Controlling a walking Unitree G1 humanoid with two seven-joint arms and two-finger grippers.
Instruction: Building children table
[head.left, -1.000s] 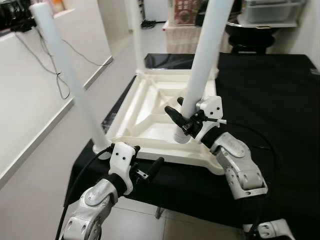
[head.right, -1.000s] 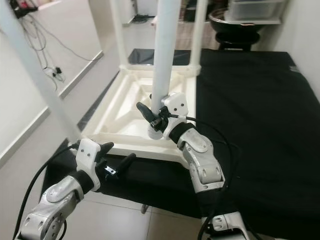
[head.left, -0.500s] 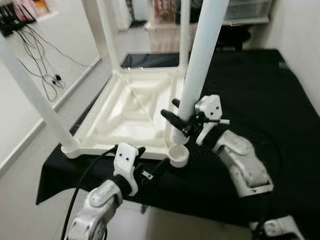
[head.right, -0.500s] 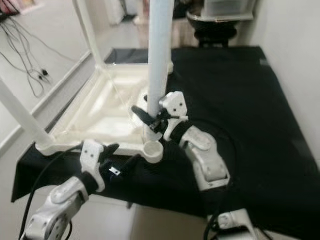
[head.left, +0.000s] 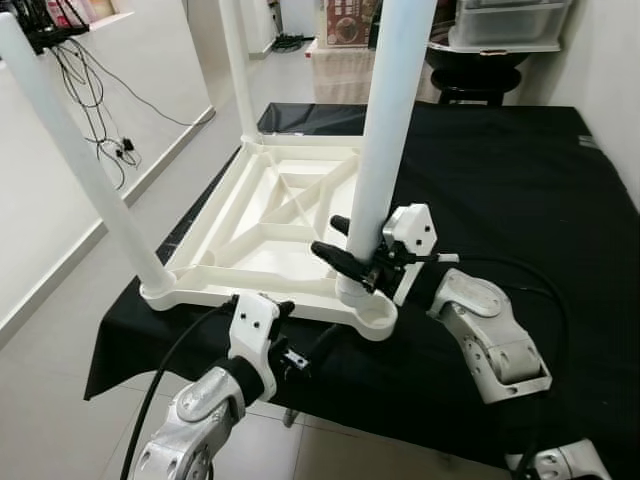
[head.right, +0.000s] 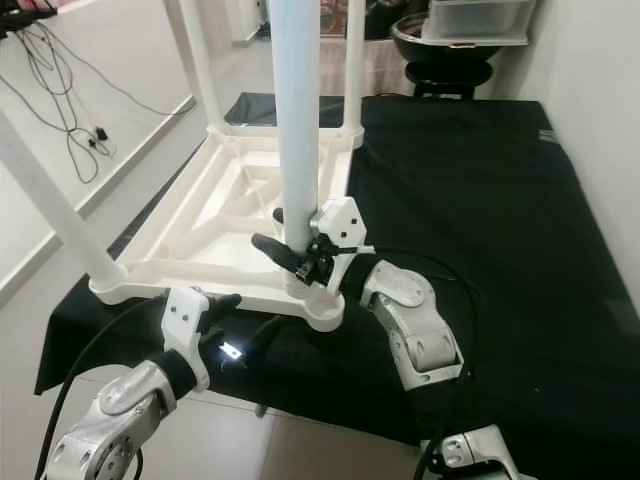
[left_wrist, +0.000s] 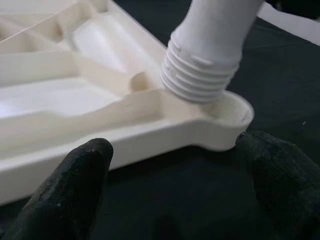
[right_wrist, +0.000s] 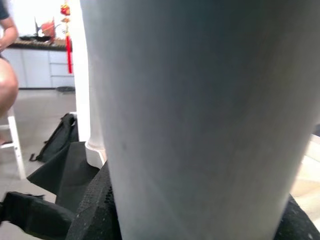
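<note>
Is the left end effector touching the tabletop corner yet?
Apart. In the left wrist view both fingers sit short of the tabletop edge, with black cloth visible between them and the corner socket.

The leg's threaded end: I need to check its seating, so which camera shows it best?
The left wrist view: the threaded end is close up, tilted at the corner socket. Both eye views show it small; the right wrist view shows smooth shaft.

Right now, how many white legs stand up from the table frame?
3: near-left corner leg, far-left leg, and far-right leg; the near-right leg is held in the right gripper, not yet seated.
</note>
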